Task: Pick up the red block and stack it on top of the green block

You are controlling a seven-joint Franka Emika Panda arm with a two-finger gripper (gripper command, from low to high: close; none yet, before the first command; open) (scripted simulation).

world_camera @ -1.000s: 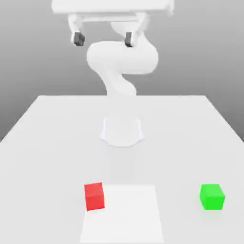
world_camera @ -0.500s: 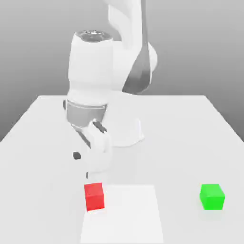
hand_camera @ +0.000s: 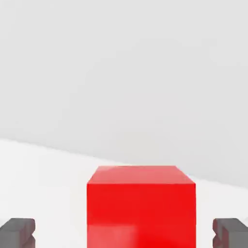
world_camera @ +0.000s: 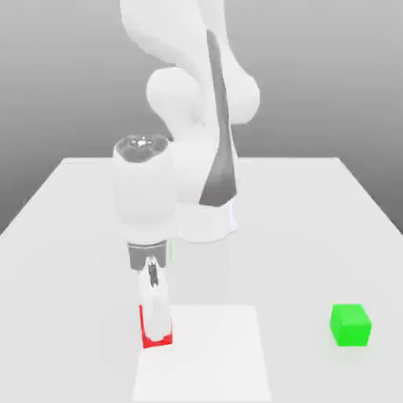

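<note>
Positioning for the grasp is the step in hand: I find my hand [hand_camera: 124, 233] open, nothing gripped, its two fingers [hand_camera: 17, 233] well apart with the red block [hand_camera: 140, 208] between them and a gap on either side. The red block rests at the far corner of the pale square [world_camera: 212, 362], on the exterior view's left, lapping over that square's edge. The green block [world_camera: 350, 325] sits on the counter [world_camera: 315, 236], well apart from the square, towards the counter's edge on the exterior view's right. Stacking is not begun.

The next move, in my judgement, calls for a check that my fingers are low enough beside the faces, any small remaining descent, then an even close and a straight lift. Closing too high risks a poor bite on the cube.

Against the earlier exterior frames, the following is noted. At first I am high above the counter; next I am tilted, behind the red block, which is in plain sight. Now I am over it, more upright, covering most of it. Neither block shows any shift in position.
</note>
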